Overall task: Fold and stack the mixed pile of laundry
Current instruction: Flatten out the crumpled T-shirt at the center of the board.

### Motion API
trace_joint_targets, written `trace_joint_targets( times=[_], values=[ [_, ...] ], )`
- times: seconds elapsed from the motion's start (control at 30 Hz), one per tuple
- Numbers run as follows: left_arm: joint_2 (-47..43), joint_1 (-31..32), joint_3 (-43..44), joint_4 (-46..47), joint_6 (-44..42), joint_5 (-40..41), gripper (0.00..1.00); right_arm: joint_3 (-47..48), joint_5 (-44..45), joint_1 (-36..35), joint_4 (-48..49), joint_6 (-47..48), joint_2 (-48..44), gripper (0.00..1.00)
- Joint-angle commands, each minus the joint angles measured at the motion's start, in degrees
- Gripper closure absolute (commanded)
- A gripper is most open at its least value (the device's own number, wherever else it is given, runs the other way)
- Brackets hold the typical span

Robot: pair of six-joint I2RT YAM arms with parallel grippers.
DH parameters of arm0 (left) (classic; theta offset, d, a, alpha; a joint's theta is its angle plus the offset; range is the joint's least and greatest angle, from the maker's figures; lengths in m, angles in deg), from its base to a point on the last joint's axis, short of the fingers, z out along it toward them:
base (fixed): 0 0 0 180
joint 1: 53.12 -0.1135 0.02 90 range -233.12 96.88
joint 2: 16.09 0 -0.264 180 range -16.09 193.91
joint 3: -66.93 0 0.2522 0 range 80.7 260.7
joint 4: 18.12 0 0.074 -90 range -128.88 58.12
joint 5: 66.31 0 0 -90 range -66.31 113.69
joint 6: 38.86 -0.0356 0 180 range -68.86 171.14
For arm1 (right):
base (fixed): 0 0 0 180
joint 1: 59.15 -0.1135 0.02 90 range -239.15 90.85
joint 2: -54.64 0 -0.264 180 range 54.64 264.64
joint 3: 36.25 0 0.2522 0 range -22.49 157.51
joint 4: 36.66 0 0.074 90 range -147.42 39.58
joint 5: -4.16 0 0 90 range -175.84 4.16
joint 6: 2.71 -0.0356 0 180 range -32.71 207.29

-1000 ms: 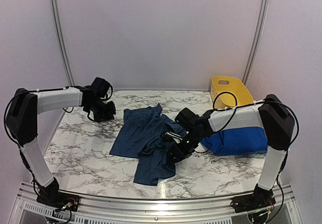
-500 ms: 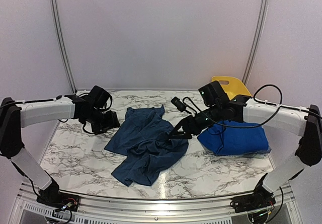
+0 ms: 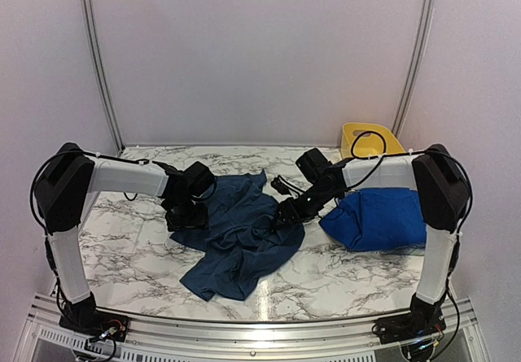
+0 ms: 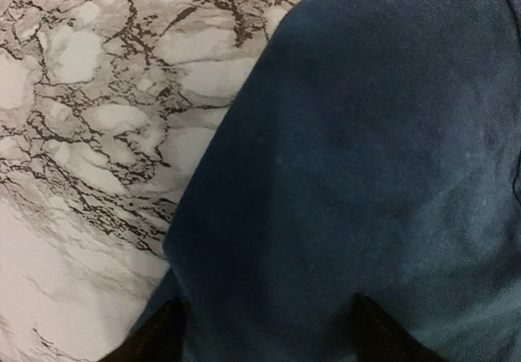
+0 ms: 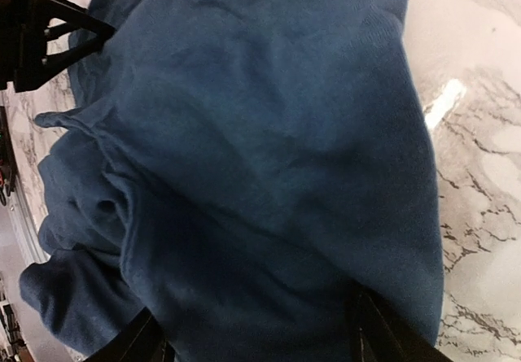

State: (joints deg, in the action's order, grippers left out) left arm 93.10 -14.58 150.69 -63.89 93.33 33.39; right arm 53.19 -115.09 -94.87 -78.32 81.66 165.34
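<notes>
The dark garment (image 3: 240, 244) sprawls in the middle of the bench (image 3: 122, 252), its length running far to near, right between the arms, with the left gripper (image 3: 186, 215) spread over its left edge and the right gripper (image 3: 282, 217) spread over its right.

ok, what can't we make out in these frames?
- Top view: yellow tub interior, mostly blocked by the right arm.
- Left wrist: left claw fingertips cut off by the bottom edge; contact with the dark blue garment unclear.
- Right wrist: right claw, same cut-off.
</notes>
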Motion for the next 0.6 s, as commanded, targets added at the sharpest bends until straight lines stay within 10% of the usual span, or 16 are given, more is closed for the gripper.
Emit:
trace_joint_targets(
  times=[0.0,0.23,0.57],
  values=[
    [3.98,-0.57,1.07,-4.73,-0.33,0.59,0.41,0.49,0.02,-1.02,0.65,0.69,2.19,0.35],
    [1.44,-11.06,9.21,-3.69,-7.94,-0.08,0.98,-0.90,-13.70,-11.05,11.17,-7.21,4.63,0.36],
    [-0.19,-10.13,37.89,-2.67,-21.37,-19.10,1.00,-4.34,-18.34,-3.11,21.59,-15.12,-13.45,0.33]
  ],
)
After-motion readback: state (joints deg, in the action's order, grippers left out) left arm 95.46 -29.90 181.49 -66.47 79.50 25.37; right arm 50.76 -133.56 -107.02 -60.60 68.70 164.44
